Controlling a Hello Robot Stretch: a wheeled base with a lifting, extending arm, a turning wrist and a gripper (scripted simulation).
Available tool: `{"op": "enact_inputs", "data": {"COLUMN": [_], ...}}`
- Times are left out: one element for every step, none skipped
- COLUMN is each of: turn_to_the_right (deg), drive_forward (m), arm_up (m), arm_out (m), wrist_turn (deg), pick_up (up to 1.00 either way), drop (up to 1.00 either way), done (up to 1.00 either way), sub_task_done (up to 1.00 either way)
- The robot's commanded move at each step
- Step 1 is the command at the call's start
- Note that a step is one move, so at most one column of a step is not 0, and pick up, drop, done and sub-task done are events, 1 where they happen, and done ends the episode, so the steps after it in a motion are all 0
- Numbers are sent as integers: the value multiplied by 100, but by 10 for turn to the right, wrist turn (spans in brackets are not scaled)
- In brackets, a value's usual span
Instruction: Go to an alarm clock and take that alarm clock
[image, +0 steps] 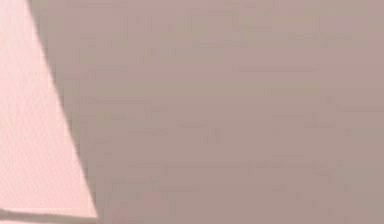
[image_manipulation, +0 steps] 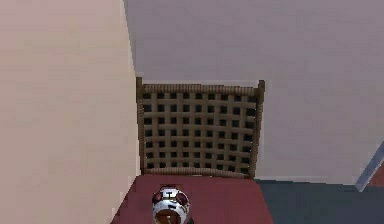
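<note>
A small round silver thing with a dark face (image_manipulation: 171, 204), shaped like an alarm clock, stands on a dark red surface (image_manipulation: 230, 205) at the arm side view's bottom edge, just left of the middle. Directly behind it rises a brown lattice panel (image_manipulation: 200, 130).
The forward view faces walls close up: a pale pink wall (image: 30, 120) at its left, a grey-pink wall (image: 230, 110) across the rest. In the arm side view a wall corner (image_manipulation: 128, 50) stands above the lattice. Dark blue floor (image_manipulation: 320, 203) lies right of the red surface, and a pale slanted bar (image_manipulation: 370, 168) crosses the right edge.
</note>
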Motion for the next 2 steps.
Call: {"op": "enact_inputs", "data": {"turn_to_the_right": [0, 0], "drive_forward": [0, 0], "arm_up": [0, 10], "arm_out": [0, 0], "wrist_turn": [0, 0], "pick_up": [100, 0], "drop": [0, 0], "done": [0, 0], "sub_task_done": [0, 0]}}
